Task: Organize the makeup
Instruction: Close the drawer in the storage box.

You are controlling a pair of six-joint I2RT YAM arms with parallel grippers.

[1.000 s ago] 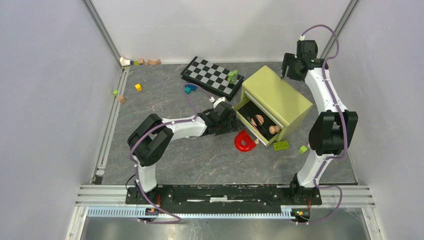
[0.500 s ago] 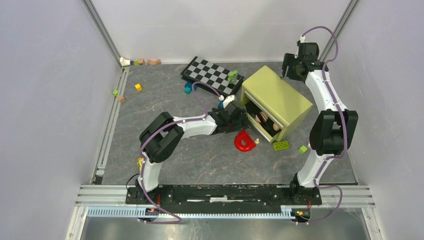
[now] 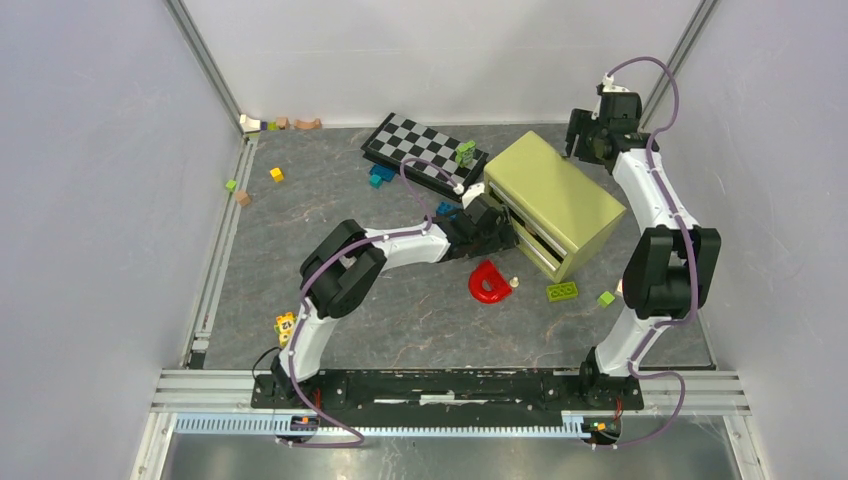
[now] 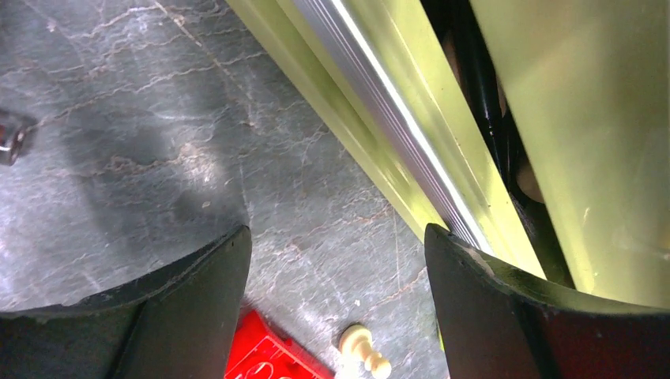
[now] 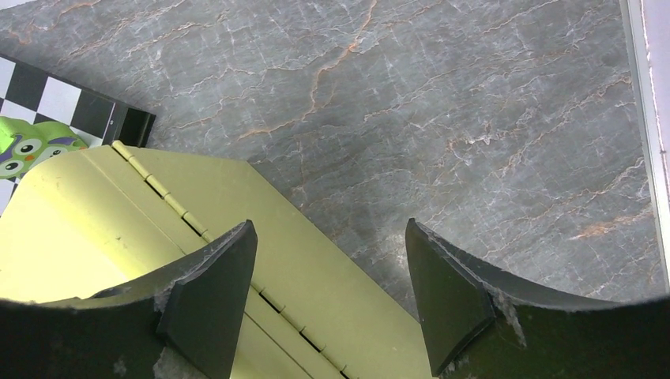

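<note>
Makeup [image 4: 482, 87] in narrow drawer [image 4: 395, 103] gap; left arm [image 3: 400, 245] outstretched, fingers [image 4: 182, 316] spread

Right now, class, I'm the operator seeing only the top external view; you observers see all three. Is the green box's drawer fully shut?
Observer: No. The left wrist view shows a dark gap behind the drawer front, with a black brush handle inside.
Operator: Is the left gripper holding anything?
Observer: No; the left gripper has open jaws, with grey table between them.
Operator: And the right gripper?
Observer: The right gripper is open and empty, above the hinge on the green box.
</note>
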